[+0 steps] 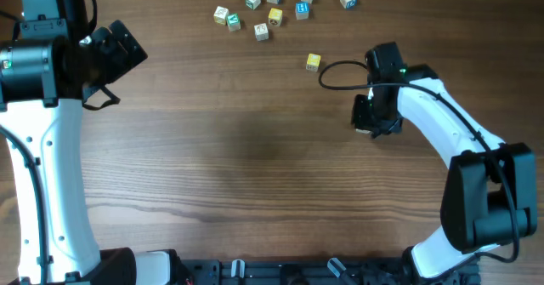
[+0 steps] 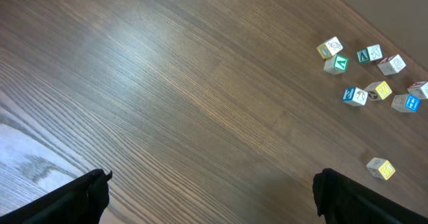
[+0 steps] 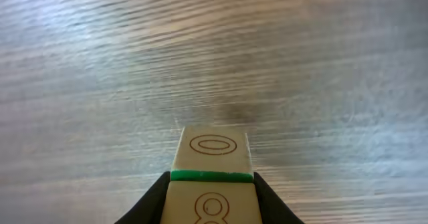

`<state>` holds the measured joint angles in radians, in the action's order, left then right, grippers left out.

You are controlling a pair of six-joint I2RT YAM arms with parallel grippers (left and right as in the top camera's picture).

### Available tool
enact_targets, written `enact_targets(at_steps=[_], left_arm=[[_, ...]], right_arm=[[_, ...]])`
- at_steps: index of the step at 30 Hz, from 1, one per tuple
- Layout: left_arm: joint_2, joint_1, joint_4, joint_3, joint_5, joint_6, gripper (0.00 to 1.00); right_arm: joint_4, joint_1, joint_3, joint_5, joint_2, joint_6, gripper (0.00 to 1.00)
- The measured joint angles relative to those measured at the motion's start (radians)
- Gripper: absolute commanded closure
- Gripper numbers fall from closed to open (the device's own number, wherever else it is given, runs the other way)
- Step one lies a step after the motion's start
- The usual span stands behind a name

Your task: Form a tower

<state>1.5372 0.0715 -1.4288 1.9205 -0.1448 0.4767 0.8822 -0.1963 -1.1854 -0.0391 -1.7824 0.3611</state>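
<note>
My right gripper [image 3: 211, 187] is shut on a pale wooden block [image 3: 212, 146] engraved with a 0 and an 8, with a green band between the two faces. Whether this is one cube or two stacked cubes, I cannot tell. It sits low over the wood table [image 3: 100, 63], and contact with the table is hidden. From overhead the right gripper [image 1: 371, 115] covers the block, and no tower shows anywhere. My left gripper [image 2: 210, 184] hangs open over bare table with nothing between its fingers, at the far left [image 1: 119, 54].
A single yellow cube [image 1: 313, 61] lies just up-left of the right gripper, also seen from the left wrist as a yellow cube [image 2: 380, 168]. Several loose letter cubes [image 1: 272, 8] are scattered along the far edge, the same loose cubes [image 2: 368, 77] in the left wrist view.
</note>
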Motion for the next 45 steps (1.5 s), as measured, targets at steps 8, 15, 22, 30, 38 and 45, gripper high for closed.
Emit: enact_targets(at_steps=[8, 15, 22, 30, 38, 45], left_arm=[[0.000, 0.000, 0.000, 0.000, 0.000, 0.000, 0.00], [0.000, 0.000, 0.000, 0.000, 0.000, 0.000, 0.00], [0.000, 0.000, 0.000, 0.000, 0.000, 0.000, 0.00], [0.000, 0.000, 0.000, 0.000, 0.000, 0.000, 0.00], [0.000, 0.000, 0.000, 0.000, 0.000, 0.000, 0.00], [0.000, 0.000, 0.000, 0.000, 0.000, 0.000, 0.00]], right_arm=[[0.053, 0.000, -0.001, 0.096, 0.000, -0.206, 0.90], [0.006, 0.000, 0.054, 0.100, -0.046, -0.214, 0.76], [-0.026, 0.001, 0.054, 0.084, -0.047, -0.206, 0.41], [-0.032, 0.001, 0.054, 0.072, -0.047, -0.202, 0.23], [0.017, 0.001, 0.035, 0.047, -0.050, -0.179, 0.14], [0.077, 0.001, -0.021, 0.020, -0.050, -0.146, 0.00]])
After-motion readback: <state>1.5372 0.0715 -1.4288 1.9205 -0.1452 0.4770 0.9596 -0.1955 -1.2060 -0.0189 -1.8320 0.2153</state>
